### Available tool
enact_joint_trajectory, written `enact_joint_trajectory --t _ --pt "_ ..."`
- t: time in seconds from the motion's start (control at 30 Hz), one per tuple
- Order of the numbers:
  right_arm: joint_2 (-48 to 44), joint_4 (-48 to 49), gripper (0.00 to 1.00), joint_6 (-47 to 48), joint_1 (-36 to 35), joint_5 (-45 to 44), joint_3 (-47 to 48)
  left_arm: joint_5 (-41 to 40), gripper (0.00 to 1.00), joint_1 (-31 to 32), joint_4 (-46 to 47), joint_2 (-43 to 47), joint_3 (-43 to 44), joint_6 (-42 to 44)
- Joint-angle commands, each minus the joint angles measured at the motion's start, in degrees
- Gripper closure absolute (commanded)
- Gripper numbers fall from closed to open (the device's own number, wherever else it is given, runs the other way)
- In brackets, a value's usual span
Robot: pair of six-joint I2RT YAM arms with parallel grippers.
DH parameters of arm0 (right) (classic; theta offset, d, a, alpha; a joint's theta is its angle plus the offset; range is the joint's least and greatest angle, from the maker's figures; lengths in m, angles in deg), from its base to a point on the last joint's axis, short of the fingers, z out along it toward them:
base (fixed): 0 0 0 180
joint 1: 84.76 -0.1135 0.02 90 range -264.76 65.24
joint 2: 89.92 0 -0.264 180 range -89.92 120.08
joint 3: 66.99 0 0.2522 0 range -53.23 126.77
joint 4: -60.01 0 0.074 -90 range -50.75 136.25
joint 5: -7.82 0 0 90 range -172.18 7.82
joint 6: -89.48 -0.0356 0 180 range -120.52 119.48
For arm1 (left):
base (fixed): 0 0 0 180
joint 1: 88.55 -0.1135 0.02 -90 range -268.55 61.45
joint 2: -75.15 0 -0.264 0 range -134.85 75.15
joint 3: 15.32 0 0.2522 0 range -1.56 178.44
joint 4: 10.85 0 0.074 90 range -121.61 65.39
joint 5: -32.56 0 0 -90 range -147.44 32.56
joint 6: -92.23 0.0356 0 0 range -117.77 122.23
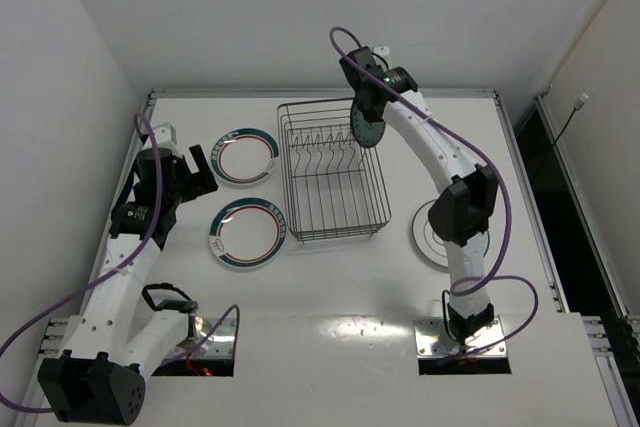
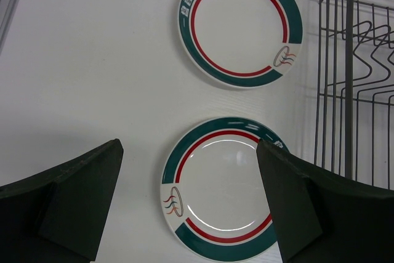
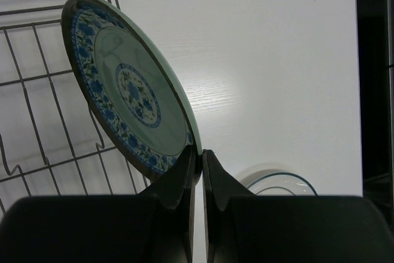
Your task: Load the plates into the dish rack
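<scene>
My right gripper (image 1: 366, 107) (image 3: 198, 152) is shut on the rim of the teal patterned plate (image 1: 367, 130) (image 3: 126, 90) and holds it on edge above the far right corner of the dish rack (image 1: 330, 172) (image 3: 37, 127). Two white plates with green-and-red rim rings lie flat left of the rack, one farther (image 1: 246, 155) (image 2: 241, 24) and one nearer (image 1: 246, 232) (image 2: 225, 188). My left gripper (image 1: 198, 172) (image 2: 188, 183) is open and empty, above the table left of the farther plate. A fourth white plate (image 1: 438, 237) (image 3: 280, 183) lies right of the rack, partly hidden by the right arm.
The rack's wire wall (image 2: 348, 84) stands at the right of the left wrist view. White walls enclose the table on the left and back. A dark gap (image 1: 545, 157) runs along the table's right edge.
</scene>
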State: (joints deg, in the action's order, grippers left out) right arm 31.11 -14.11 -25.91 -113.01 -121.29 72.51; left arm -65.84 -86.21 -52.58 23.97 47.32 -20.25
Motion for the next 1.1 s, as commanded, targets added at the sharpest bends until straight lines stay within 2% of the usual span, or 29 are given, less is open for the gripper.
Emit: enact_joint_trajectory --t 0.0,0.33,0.63,0.73,0.77,0.9,1.07 --pt "2.1 -1.3 1.0 1.3 -0.3 -2.4 3.2 -0.5 0.12 0.6 0.5 0.7 0.7 0.5" --pt "4.9 0.3 1.0 2.4 -2.0 -6.4 0.0 -0.5 0.12 0.6 0.5 -0.3 1.2 0.5" --pt "6.1 2.1 1.0 4.4 -3.7 2.7 -1.7 -0.5 0.12 0.6 0.5 -0.3 1.2 0.5" --pt "5.5 2.7 0.99 3.7 -3.7 3.9 -5.3 -0.5 0.12 0.6 0.5 -0.3 1.2 0.5" --pt "5.5 3.7 0.94 3.7 -3.7 5.6 -6.2 -0.5 0.12 0.6 0.5 -0.3 1.2 0.5" --pt "3.3 5.1 0.89 3.7 -3.7 7.6 -9.0 -0.5 0.12 0.6 0.5 -0.3 1.2 0.5" --pt "2.8 4.5 0.87 3.7 -2.6 8.1 -9.7 -0.5 0.12 0.6 0.5 -0.3 1.2 0.5"
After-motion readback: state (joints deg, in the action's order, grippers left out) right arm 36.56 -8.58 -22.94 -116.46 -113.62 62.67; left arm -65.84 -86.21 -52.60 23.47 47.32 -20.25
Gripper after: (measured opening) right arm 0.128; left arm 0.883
